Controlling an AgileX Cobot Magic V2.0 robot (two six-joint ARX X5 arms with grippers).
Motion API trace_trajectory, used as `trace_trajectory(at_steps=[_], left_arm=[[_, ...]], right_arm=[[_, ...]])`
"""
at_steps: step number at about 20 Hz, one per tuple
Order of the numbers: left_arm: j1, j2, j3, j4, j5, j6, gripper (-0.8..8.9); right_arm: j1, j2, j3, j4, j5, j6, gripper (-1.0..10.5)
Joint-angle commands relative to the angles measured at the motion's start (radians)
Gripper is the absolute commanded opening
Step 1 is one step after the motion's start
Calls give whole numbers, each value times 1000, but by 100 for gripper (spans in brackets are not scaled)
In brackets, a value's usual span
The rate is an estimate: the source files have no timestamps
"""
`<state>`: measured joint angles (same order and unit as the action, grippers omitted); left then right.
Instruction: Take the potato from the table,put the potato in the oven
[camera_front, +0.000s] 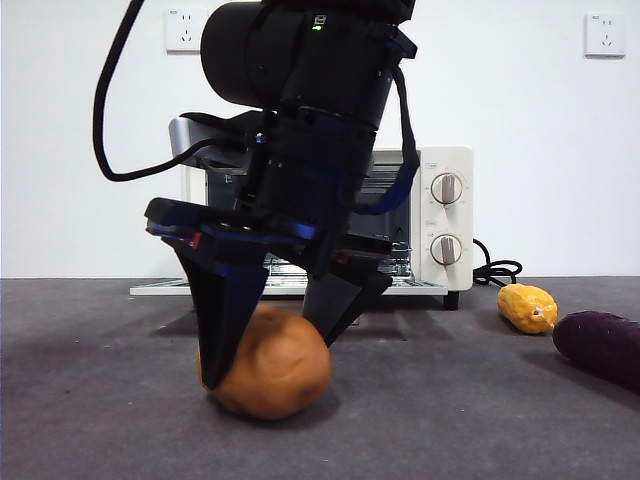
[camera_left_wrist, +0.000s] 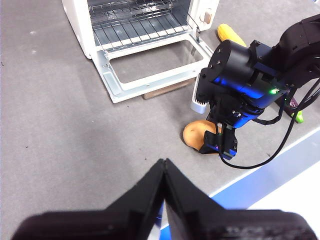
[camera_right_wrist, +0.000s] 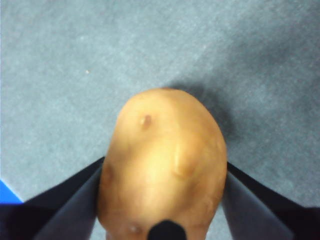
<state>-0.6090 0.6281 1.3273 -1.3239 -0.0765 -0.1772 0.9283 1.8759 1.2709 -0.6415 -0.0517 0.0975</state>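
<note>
Right gripper (camera_front: 275, 335) down on potato (camera_front: 272, 368), fingers (camera_front: 225, 310) clamped against both its flanks. Potato sits on counter (camera_front: 100, 400), in front of oven (camera_front: 440, 215) (door dropped open, rack showing). Left gripper (camera_left_wrist: 164, 167) hangs well apart, fingers pressed together, holding nothing. Corn (camera_front: 527, 307), purple vegetable (camera_front: 600, 345) lie off beside oven.

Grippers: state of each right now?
Left gripper: shut, empty, away from the potato.
Right gripper: shut on the potato, which rests on the table.
</note>
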Motion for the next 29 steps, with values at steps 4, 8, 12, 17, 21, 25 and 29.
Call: trace_trajectory(at_steps=[4,8,12,17,21,25,29], left_arm=[[2,-4,-6,4,-2,-7,-6],[2,-9,-6,4,-2,6,-6],[2,-23,-6,4,-2,20,-5],[2,-29,-6,4,-2,20,-5],[2,-28,-6,4,-2,31,-5],[2,-28,-6,4,-3,36,-5],[2,-28,-6,4,-3,50,-5]], right_arm=[[2,10,88,-160,6,56,59],[1,10,305,-317,8,55,61],[-8,10,477,-307,181,29,61],[-61,10,531,-201,354,-1,62],[-130,12,531,-100,354,1,62],[-191,23,531,5,220,8,62],[-205,75,531,18,195,16,62]])
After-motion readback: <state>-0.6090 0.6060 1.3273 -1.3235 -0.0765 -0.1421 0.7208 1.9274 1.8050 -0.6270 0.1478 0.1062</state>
